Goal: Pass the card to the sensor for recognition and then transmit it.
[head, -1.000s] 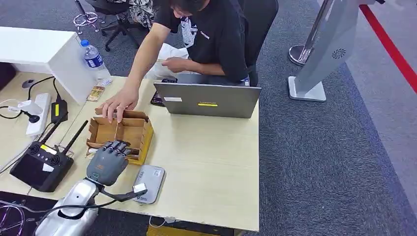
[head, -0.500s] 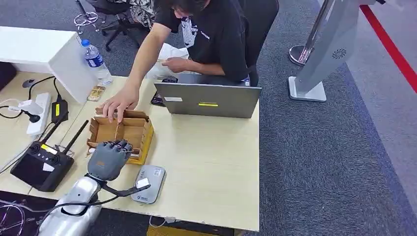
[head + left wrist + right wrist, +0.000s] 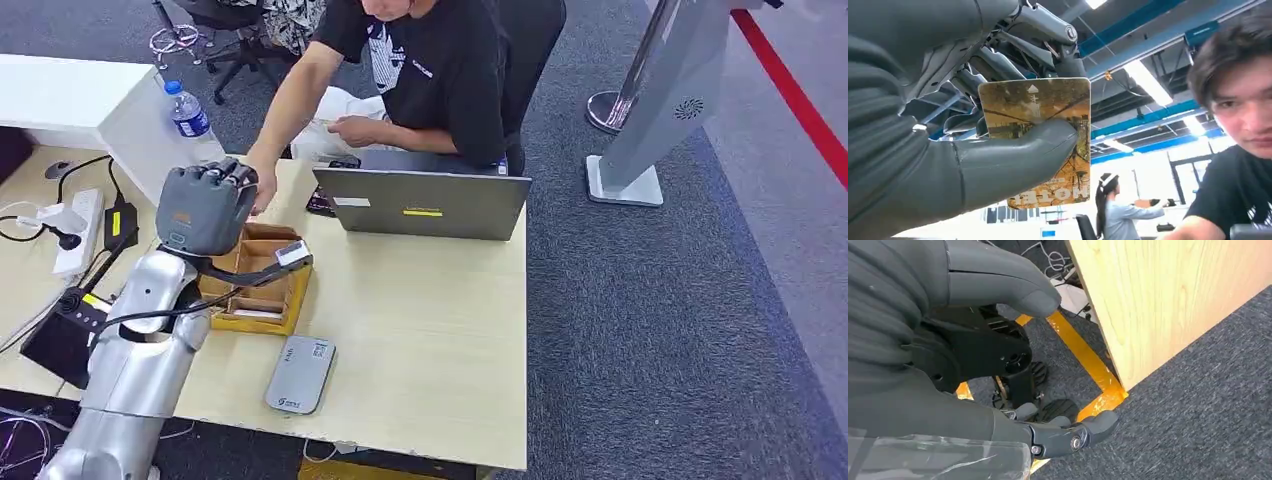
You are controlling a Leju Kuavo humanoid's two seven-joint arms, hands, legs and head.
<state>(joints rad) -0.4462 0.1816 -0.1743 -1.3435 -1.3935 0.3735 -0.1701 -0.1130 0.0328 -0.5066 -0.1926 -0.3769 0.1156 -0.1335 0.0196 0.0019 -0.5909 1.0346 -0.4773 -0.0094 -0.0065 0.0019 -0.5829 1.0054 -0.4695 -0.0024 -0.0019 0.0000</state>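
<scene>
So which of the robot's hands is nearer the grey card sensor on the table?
Left. The left hand is raised above the cardboard box beside the sensor; the right hand hangs below the table edge, over the floor.

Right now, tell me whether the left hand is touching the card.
Touching. The left wrist view shows the left hand pinching the card: its thumb lies across the card's face, fingers behind.

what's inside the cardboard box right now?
The cardboard box shows dividers and a pale flat item in the near compartment. The left hand, holding a card, and its arm cover the left compartments, so those contents can't be seen.
</scene>
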